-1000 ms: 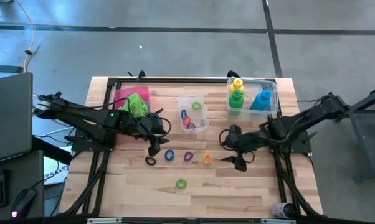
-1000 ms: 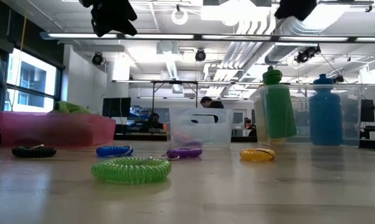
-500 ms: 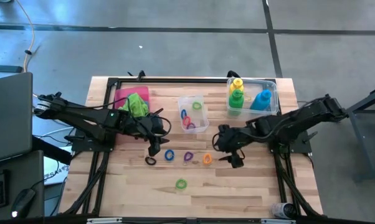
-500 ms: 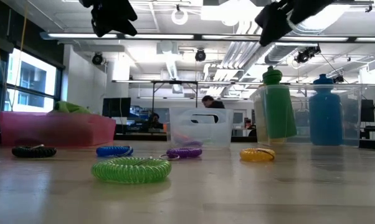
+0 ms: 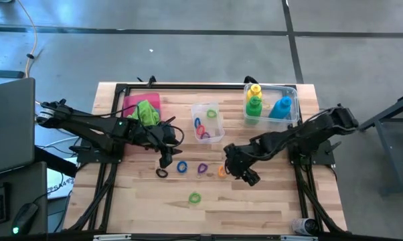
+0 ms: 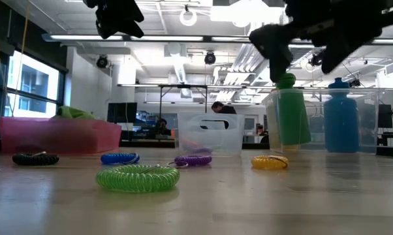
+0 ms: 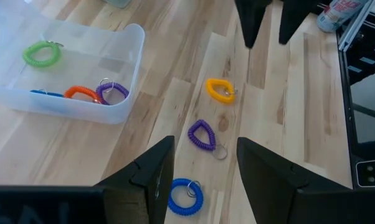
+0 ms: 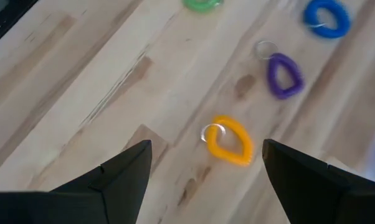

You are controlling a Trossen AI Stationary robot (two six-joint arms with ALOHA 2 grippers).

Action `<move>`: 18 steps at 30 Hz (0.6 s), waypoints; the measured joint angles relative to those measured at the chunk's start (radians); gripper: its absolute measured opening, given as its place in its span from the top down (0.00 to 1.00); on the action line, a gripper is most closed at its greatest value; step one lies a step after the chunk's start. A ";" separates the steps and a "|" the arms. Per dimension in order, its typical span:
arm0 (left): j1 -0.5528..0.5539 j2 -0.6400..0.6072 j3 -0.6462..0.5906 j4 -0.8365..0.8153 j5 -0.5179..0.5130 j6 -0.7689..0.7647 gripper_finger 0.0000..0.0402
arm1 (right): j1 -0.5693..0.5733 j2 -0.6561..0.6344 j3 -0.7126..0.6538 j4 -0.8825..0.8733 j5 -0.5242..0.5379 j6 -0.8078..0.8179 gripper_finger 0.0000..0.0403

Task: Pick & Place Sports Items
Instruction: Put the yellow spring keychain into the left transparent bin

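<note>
purple ring (image 5: 202, 170) beside orange ring (image 5: 222, 171), unobstructed

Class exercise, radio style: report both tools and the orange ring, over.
Right tool open, above the orange ring, not touching. Left tool open, empty, over the blue ring. Purple ring lies nearby, nothing blocking.

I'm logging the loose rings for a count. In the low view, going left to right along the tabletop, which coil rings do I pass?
Black ring → blue ring → green ring → purple ring → orange-yellow ring.
</note>
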 joint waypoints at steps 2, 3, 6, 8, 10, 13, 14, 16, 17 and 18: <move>0.000 0.000 0.000 0.000 0.000 0.000 0.58 | -0.001 0.031 0.000 0.018 -0.014 0.000 0.27; 0.000 0.000 0.000 0.000 0.000 0.000 0.58 | -0.004 0.045 0.000 0.025 -0.019 -0.001 0.27; 0.000 0.000 0.000 0.000 0.000 0.000 0.58 | -0.012 0.087 0.000 0.045 -0.046 0.000 0.27; 0.000 0.000 0.000 0.000 -0.001 0.000 0.58 | -0.022 0.111 0.000 0.058 -0.069 0.001 0.27; 0.000 0.000 0.000 0.000 -0.001 0.000 0.58 | -0.033 0.126 0.000 0.070 -0.081 0.002 0.27; 0.000 0.000 0.000 0.000 -0.001 0.000 0.58 | -0.050 0.140 0.000 0.089 -0.080 0.002 0.27; 0.000 0.000 0.000 0.000 -0.001 0.000 0.58 | -0.057 0.145 0.000 0.095 -0.080 0.002 0.27; 0.000 0.000 0.000 0.001 -0.001 0.000 0.58 | -0.067 0.148 0.000 0.101 -0.082 0.002 0.27; 0.000 0.000 0.000 0.000 -0.001 0.000 0.58 | -0.071 0.148 0.000 0.104 -0.084 0.002 0.27; 0.000 0.000 0.000 0.001 -0.001 0.000 0.58 | -0.076 0.148 0.000 0.110 -0.087 0.002 0.27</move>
